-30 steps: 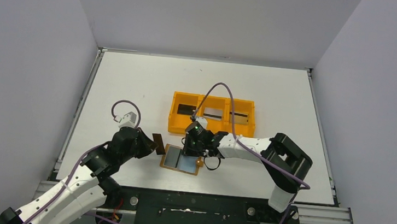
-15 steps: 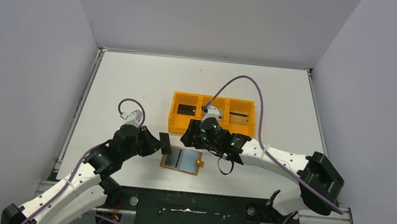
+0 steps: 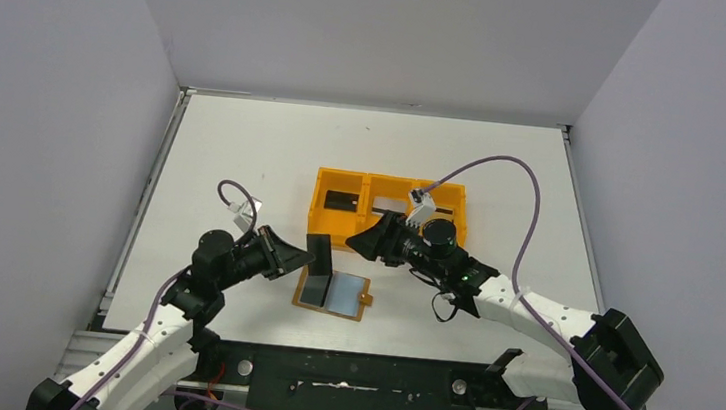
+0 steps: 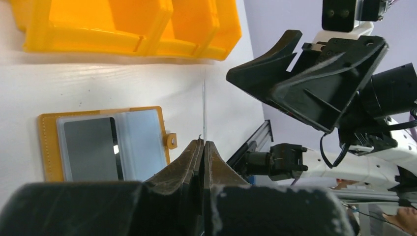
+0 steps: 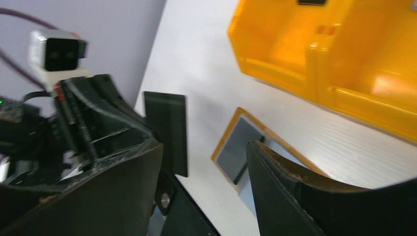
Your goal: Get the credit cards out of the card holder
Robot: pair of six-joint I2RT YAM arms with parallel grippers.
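Here, my left hand [image 3: 302,257] is pressed together on one edge of a dark credit card [image 3: 318,253], holding it upright just beside the far left corner of the card holder [image 3: 332,293]. The holder lies open and flat on the desk [image 3: 244,143], near the orange tray [image 3: 342,174], with a grey card [image 4: 91,147] in its left pocket. My right hand [image 3: 349,246] hovers spread and empty between holder and tray.

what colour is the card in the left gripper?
Dark, near black. The thin flat rectangular card shows best in the right wrist view.
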